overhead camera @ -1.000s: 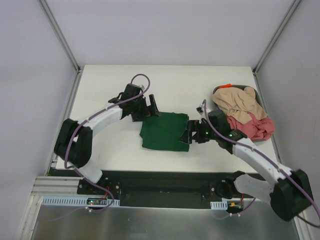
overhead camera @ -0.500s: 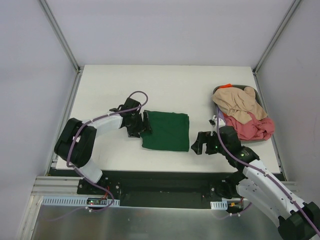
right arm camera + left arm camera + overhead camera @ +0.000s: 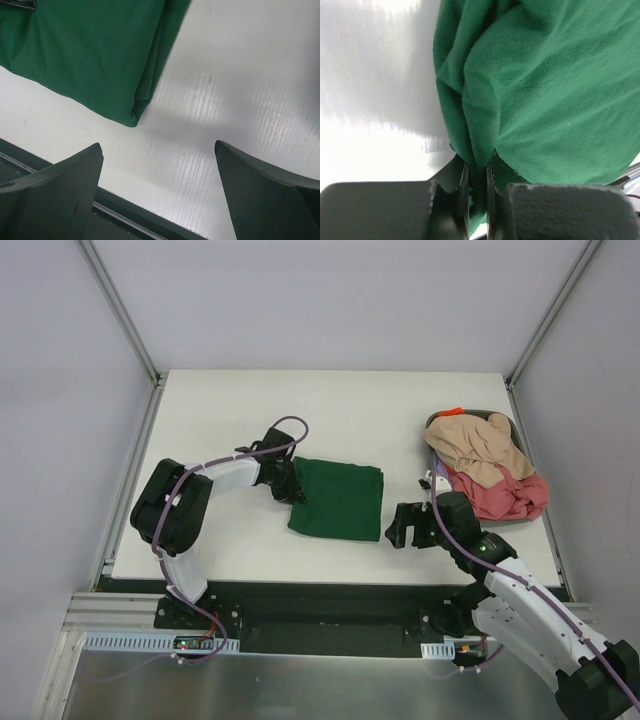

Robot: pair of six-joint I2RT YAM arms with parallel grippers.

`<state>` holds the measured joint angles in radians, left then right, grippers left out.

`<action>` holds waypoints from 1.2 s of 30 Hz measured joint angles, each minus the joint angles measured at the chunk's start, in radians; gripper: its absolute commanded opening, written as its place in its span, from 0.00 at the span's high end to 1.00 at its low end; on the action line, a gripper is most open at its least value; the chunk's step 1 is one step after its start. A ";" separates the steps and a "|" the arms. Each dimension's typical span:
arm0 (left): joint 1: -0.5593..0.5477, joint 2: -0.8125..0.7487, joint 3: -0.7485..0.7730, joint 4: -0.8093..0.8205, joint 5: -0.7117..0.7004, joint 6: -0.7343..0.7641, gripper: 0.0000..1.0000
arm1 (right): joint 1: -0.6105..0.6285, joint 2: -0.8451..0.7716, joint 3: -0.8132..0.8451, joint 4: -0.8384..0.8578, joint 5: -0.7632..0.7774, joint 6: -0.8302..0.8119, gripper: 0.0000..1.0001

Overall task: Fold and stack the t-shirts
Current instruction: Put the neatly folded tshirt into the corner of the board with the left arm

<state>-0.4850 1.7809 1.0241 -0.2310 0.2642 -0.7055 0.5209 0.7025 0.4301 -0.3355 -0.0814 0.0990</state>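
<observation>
A folded dark green t-shirt [image 3: 340, 502] lies flat at the middle of the white table. My left gripper [image 3: 292, 485] sits at its left edge, shut on a bunched fold of the green cloth [image 3: 555, 100], which is pinched between the fingers [image 3: 476, 172]. Just off the shirt's near right corner [image 3: 132, 117], my right gripper [image 3: 400, 525] hovers open and empty [image 3: 157, 150] over bare table. A beige t-shirt [image 3: 475, 448] lies crumpled on top of a pink-red one [image 3: 505, 495] at the right.
The beige and pink-red shirts lie heaped in a dark tray [image 3: 516, 426] near the table's right edge, with an orange bit [image 3: 455, 411] at its far side. The table's dark near edge [image 3: 125, 220] runs close under my right gripper.
My left gripper has moved down to the green shirt's left edge and shut on it. My right gripper has pulled back from the shirt's right side toward the near edge.
</observation>
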 measured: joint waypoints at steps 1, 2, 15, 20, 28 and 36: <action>0.000 0.005 0.008 -0.002 0.000 0.000 1.00 | 0.000 0.000 0.000 0.000 0.003 0.000 0.04; 0.000 0.009 0.015 -0.005 -0.002 0.002 1.00 | 0.000 0.000 0.000 -0.001 0.006 -0.001 0.04; 0.085 -0.010 0.062 -0.109 -0.147 0.185 1.00 | -0.005 0.016 -0.003 -0.013 0.022 -0.004 0.04; 0.193 -0.023 0.058 -0.136 -0.190 0.233 1.00 | -0.007 0.032 -0.003 -0.014 0.023 -0.004 0.04; 0.382 0.141 0.333 -0.240 -0.301 0.322 1.00 | -0.017 0.055 -0.003 -0.014 0.023 -0.006 0.04; 0.479 0.469 0.829 -0.376 -0.415 0.403 1.00 | -0.036 0.056 -0.003 -0.013 0.022 -0.007 0.04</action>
<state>-0.0059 2.2498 1.8534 -0.6071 -0.1505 -0.3027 0.4847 0.7586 0.4274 -0.3489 -0.0593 0.0921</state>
